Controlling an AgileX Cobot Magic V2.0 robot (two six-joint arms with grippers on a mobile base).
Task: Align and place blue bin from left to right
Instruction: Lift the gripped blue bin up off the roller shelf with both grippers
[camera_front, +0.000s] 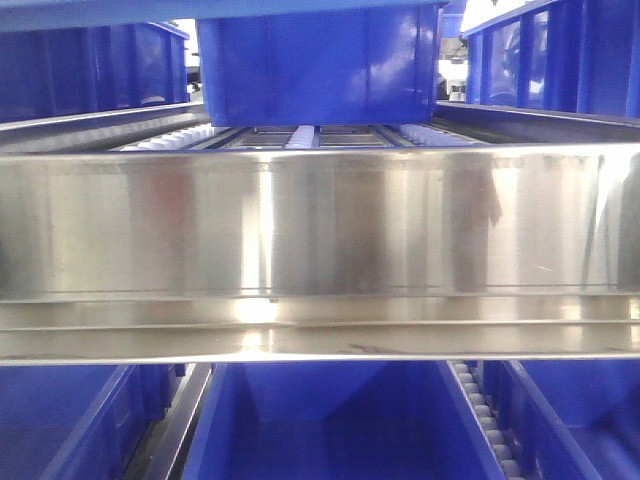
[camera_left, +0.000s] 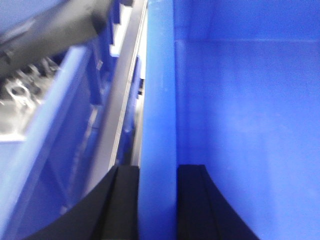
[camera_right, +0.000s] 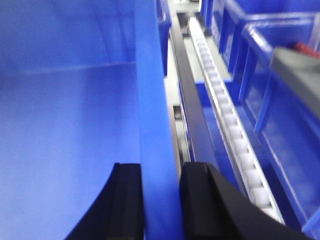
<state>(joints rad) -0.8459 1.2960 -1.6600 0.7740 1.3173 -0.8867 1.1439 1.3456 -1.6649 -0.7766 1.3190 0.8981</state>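
The blue bin hangs tilted above the roller shelf at the top centre of the front view, its smooth side wall facing me. In the left wrist view my left gripper is shut on the bin's left rim, one black finger outside and one inside the wall. My right gripper is likewise shut on the bin's right rim, its black fingers straddling the wall. The bin's empty blue interior fills much of both wrist views. Neither gripper shows in the front view.
A wide stainless steel rail crosses the front view. White roller tracks and metal dividers run beside the bin. More blue bins stand at the left, the right and on the lower shelf.
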